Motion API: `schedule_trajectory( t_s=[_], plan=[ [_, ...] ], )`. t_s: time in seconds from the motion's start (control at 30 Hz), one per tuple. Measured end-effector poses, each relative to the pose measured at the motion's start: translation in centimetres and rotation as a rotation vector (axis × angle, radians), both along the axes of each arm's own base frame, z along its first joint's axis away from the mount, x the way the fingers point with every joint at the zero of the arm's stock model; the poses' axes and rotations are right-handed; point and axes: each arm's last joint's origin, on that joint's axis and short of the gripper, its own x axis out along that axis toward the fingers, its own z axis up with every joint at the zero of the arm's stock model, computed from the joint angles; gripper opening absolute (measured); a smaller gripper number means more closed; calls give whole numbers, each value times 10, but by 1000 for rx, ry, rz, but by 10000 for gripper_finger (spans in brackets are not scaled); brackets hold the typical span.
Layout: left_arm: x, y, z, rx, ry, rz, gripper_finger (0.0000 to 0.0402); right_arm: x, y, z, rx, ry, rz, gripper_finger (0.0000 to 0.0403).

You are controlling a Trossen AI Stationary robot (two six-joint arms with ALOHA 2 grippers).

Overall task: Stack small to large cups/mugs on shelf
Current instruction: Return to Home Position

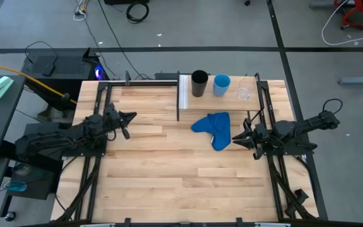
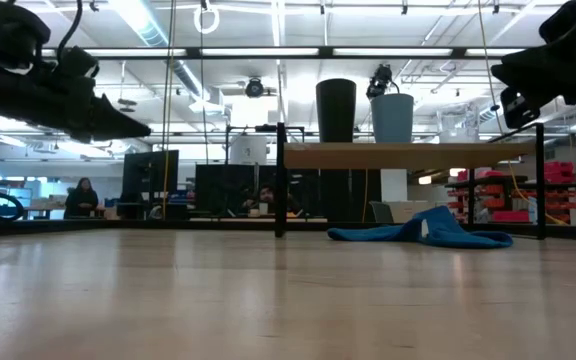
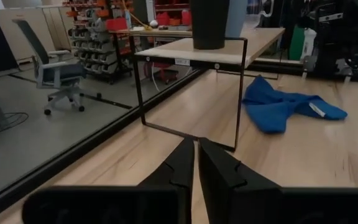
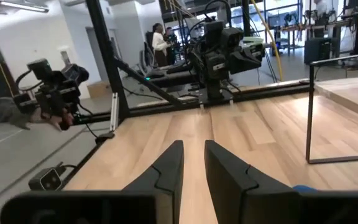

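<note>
**Where the shelf (image 1: 229, 103) stands, three vessels found in a row**

As seen from above, the plank tabletop (image 1: 169, 183) carries the shelf at its far edge, between the two arms.

Left arm: lies low over the tabletop's left side. Its pincer (image 1: 130, 116) points toward the middle and is well apart from the shelf. It is clenched, fingertips all but meeting, with nothing between them.

Right arm: lies over the right side. Its pincer (image 1: 235, 137) points inward, near the cloth (image 1: 212, 129). The fingers stand a narrow gap apart, so it is released and empty.

Shelf: pale wood top on thin black legs, white edge toward the left arm. All three vessels stand upright on it along its far side, side by side and not nested.

Cloth: blue and crumpled, flat on the tabletop just in front of the shelf.

Tumbler (image 1: 199, 83): black and the tallest, nearest the white edge.

Blue cup (image 1: 221, 84): shorter, just beside the tumbler in the middle of the row. From table height a small gap shows between them.

Glass (image 1: 243, 93): clear and the smallest, at the end nearest the right arm. It sits apart from the blue cup and slightly nearer the shelf's front.
</note>
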Motion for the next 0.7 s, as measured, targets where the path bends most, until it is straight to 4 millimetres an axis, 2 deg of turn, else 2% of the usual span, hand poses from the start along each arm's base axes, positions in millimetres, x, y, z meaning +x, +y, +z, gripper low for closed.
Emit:
schedule_trajectory(
  t_s=[0.37,0.7],
  plan=[
    [1,0,0,6,-6,2,40,0,0,0,40,5,0,73],
    [1,0,2,10,-22,4,30,0,0,0,42,5,0,73]
  ],
)
